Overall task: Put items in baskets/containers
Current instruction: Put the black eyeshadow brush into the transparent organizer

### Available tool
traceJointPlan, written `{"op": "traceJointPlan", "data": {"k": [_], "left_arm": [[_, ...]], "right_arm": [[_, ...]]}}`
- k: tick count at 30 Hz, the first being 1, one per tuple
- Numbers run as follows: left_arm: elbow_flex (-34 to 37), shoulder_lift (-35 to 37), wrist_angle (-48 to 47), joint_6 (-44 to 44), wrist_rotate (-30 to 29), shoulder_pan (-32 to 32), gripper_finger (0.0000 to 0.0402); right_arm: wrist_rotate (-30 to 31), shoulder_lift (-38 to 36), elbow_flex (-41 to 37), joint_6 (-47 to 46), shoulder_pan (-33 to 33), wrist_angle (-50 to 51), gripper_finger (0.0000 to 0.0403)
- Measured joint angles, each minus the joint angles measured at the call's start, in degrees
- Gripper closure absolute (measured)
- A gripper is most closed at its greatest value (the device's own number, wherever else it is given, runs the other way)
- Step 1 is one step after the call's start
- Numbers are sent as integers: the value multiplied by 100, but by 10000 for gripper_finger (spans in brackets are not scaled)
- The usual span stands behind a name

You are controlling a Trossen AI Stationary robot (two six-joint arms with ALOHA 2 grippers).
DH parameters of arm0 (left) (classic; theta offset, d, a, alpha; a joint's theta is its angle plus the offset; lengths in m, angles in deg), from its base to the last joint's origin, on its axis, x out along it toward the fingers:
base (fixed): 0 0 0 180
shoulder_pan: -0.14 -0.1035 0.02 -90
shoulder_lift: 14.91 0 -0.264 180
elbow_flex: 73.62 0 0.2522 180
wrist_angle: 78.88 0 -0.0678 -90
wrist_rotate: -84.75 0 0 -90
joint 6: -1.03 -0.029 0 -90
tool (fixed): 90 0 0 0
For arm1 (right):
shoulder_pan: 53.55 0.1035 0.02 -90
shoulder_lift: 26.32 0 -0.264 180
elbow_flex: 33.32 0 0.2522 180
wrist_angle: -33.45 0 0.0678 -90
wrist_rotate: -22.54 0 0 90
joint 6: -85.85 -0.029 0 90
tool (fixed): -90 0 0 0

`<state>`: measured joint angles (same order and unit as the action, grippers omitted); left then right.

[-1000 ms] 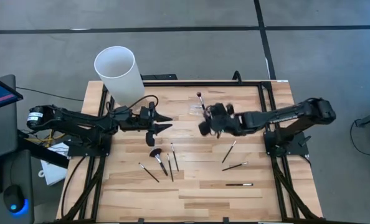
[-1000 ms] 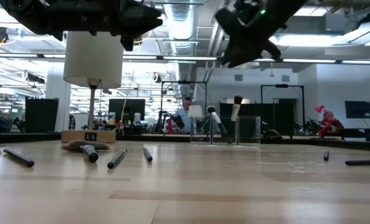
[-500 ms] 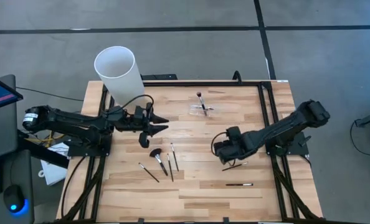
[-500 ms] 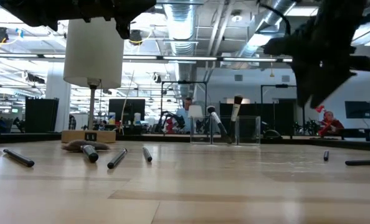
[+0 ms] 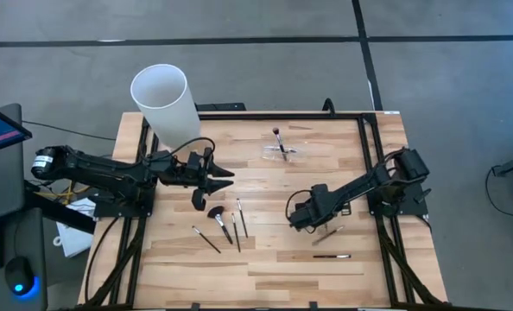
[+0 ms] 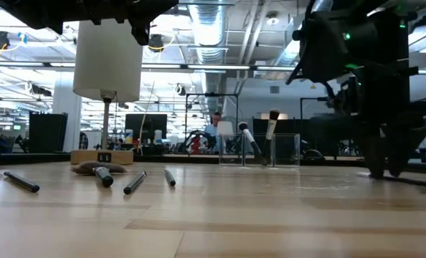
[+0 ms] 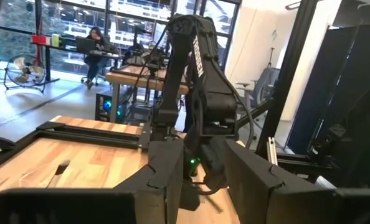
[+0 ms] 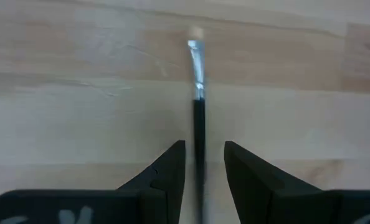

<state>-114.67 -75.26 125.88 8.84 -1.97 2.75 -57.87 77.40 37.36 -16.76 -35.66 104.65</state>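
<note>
Between my right gripper [image 8: 201, 163] open jaws lies a brush [image 8: 198, 106]; two already stand in the holder [image 5: 279, 152], seven remain.

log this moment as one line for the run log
right tool: down at table, open fingers either side of a brush | left tool: waiting above table, empty | holder: two brushes in

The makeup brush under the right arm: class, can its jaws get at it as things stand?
Probably yes. The right gripper is low over the table with its jaws open astride the makeup brush handle, which lies flat on bare wood with nothing beside it to block a grip.
</note>
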Motion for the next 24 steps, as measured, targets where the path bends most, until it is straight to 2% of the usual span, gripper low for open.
{"op": "traceJointPlan", "data": {"k": [7, 16, 24], "left_arm": [[0, 0, 1, -186, -2, -9, 289], [2, 0, 1, -198, -3, -20, 289], [2, 0, 4, -198, -7, -59, 289]], "right_arm": [[-20, 28, 7, 108, 46, -65, 312], [212, 58, -2, 256, 398, -212, 393], [127, -101, -13, 662, 417, -221, 397]]}}
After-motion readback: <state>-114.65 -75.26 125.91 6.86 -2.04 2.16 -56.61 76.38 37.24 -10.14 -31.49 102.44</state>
